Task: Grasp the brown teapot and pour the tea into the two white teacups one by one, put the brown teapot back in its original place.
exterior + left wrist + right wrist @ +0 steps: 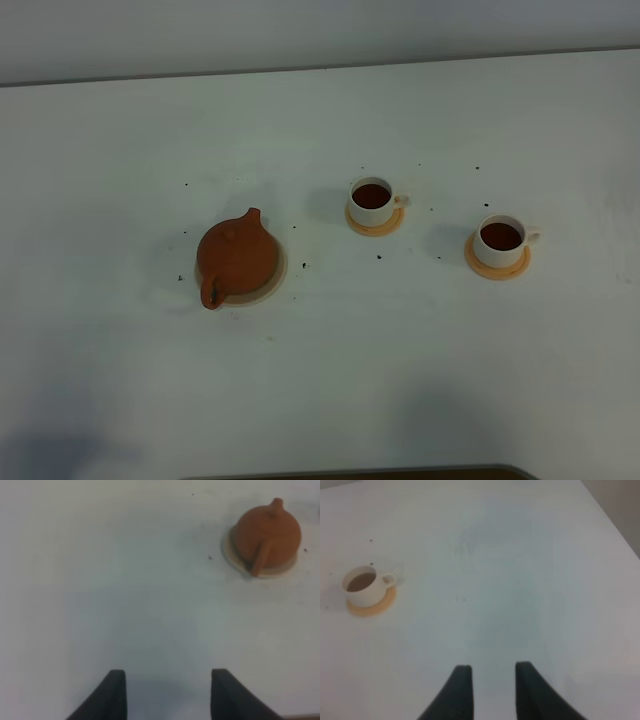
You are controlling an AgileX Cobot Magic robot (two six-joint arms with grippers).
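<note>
**A:** On the pale tan disc (274, 287) toward the left of the worktop (320, 380) sits the brown teapot (236, 260), spout toward the far edge, loop handle toward us. Both white teacups already hold dark liquid: the nearer-centre cup (371, 201) and the right-hand cup (499, 240), each on its own orange coaster (376, 226). So which step do we judge ourselves in?

**B:** We would say the pouring looks done and the pot is back on its disc. What remains, if anything, is keeping both arms clear.

**A:** And our grippers?

**B:** The left gripper (168, 692) has its fingers spread with nothing between them, well apart from the teapot, over bare worktop. The right gripper (492, 690) also shows a gap between its fingers, narrower, and it holds nothing; one cup shows in its wrist view, well away.

**A:** Room to move?

**B:** Plenty. The worktop between pot and cups is bare apart from small dark specks, and the near half is clear. In the right wrist view the worktop's edge (612, 517) runs close on one side, so we should mind that flank.
</note>
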